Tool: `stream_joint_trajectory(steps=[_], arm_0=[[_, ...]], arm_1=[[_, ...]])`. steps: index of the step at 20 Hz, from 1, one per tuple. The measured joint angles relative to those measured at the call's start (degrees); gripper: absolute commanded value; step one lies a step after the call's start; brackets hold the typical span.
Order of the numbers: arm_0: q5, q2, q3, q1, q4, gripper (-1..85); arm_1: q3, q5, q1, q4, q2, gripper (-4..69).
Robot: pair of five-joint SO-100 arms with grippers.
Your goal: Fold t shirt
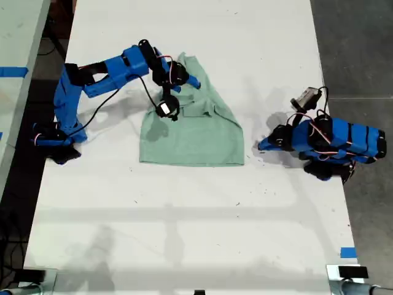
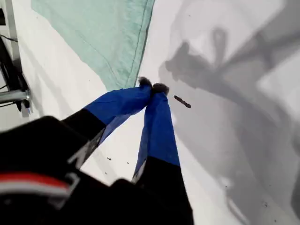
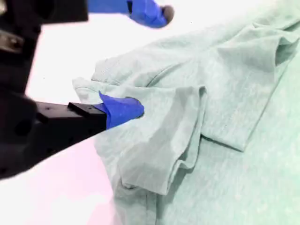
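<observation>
While the shirt (image 1: 190,132) lies partly folded near the middle of the bench (image 1: 184,227), well clear of every bench edge, you are in the middle of a fold step. Both sleeves have been turned in over the body, and the cloth is bunched at the end toward the bench's far edge in the exterior view.

Your second end effector (image 3: 140,56) is over that bunched end. Its fingers stand apart: one tip hangs above a folded sleeve, the other hangs above the cloth. It grips nothing.

Your first end effector (image 2: 152,86) is closed with the tips together and empty. It sits low on the bare bench just beside the shirt's hem corner, not touching it.

Next move, as judged here:
1. Close the second end effector on the bunched edge, taking both layers.
2. Open the first end effector before you reach for the hem.
3. Carry the fold over evenly so that the cloth does not drag.
</observation>
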Motion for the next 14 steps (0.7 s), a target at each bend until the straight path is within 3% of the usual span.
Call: stream_joint_trajectory(steps=[7, 14], arm_0=[[4.3, 28.6, 5.3, -4.1, 10.0, -0.1], [-10.5, 86.2, 57.9, 15.4, -0.8, -0.1]], arm_1=[[0.0, 0.0, 0.0, 0.0, 0.0, 0.8], [0.0, 0.0, 0.0, 0.0, 0.0, 0.8]])
